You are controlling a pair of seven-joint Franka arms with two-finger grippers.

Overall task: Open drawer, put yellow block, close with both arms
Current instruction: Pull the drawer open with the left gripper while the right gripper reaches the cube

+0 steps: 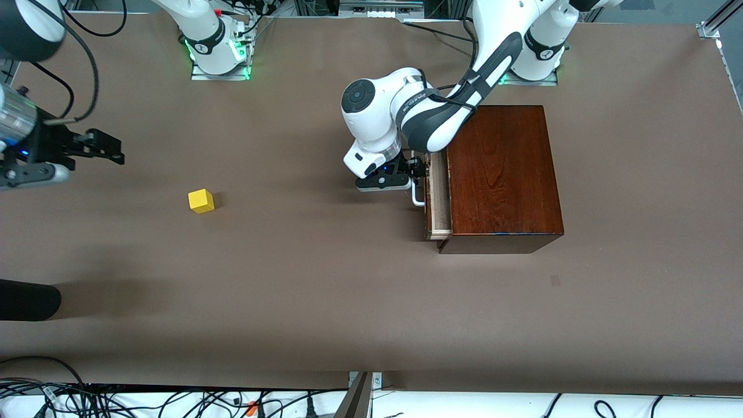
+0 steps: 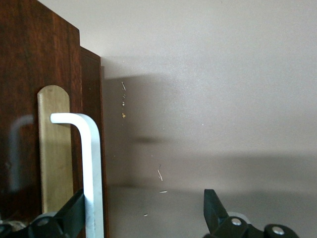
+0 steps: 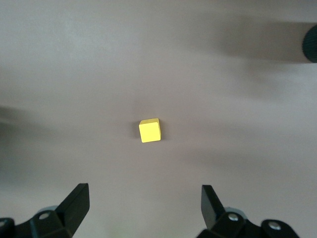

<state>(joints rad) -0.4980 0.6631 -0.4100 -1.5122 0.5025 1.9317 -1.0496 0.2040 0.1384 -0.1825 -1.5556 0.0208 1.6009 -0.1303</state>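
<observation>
Pulling the drawer [image 1: 439,194] wider — left claw [image 1: 413,174] spread, one finger against the handle [image 2: 92,168]; right claw [image 3: 143,208] spread above the yellow block [image 1: 201,201], still moving.

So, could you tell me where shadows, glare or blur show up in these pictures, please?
Front view: the yellow block casts a short, soft shadow, and the box top shines. Left wrist view: the handle reflects faintly in the glossy drawer front, with a broad shadow on the table. Right wrist view: the block is sharp, with soft shadows around it.
</observation>
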